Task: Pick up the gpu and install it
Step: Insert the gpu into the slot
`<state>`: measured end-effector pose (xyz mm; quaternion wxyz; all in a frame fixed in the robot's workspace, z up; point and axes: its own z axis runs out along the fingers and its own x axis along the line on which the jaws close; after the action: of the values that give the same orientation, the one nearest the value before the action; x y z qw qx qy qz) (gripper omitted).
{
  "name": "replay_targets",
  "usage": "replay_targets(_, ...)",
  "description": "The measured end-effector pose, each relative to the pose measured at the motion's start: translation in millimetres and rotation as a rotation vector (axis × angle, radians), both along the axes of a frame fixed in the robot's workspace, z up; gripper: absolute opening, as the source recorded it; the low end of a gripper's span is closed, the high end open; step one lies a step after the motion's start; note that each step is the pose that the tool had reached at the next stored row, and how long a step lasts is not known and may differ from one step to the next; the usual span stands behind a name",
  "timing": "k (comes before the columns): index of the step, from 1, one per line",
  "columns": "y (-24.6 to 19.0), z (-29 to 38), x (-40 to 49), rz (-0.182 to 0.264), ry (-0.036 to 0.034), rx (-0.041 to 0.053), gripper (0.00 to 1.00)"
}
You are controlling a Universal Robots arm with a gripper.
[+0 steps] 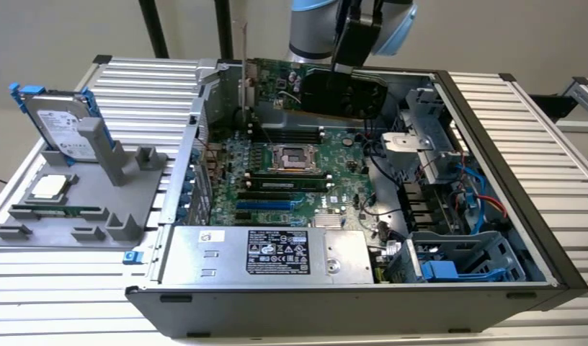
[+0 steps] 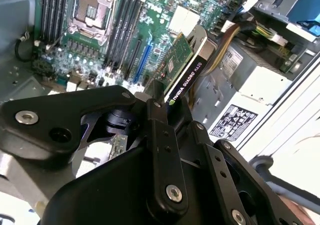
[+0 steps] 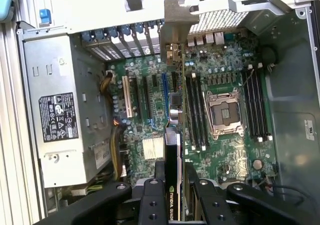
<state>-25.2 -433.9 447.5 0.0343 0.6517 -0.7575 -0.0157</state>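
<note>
My gripper (image 1: 349,59) is shut on the gpu (image 1: 318,90), a green card with a black fan cooler (image 1: 344,94), held on edge above the open computer case. In the first wrist view the gpu (image 3: 173,150) shows edge-on between my fingers (image 3: 150,205), its silver bracket (image 3: 175,30) toward the case's rear slot openings. It hangs over the motherboard (image 3: 150,115), between the blue slot (image 3: 165,92) and the memory slots (image 3: 196,110). The second wrist view has the gpu (image 2: 182,70) above the board, gripper (image 2: 167,110) clamped on its upper edge.
The power supply (image 1: 265,252) fills the case's near side, and drive cages (image 1: 457,259) with cables stand at the exterior view's right. Left of the case, a grey fixture (image 1: 83,223) carries a hard drive in a blue frame (image 1: 63,126), a processor (image 1: 49,186) and a memory stick (image 1: 58,211).
</note>
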Motion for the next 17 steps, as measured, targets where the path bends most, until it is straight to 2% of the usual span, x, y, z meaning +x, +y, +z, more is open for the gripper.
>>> replay_targets(17,0.0,1.5,0.0,0.090,0.0002,-0.0001,0.00)
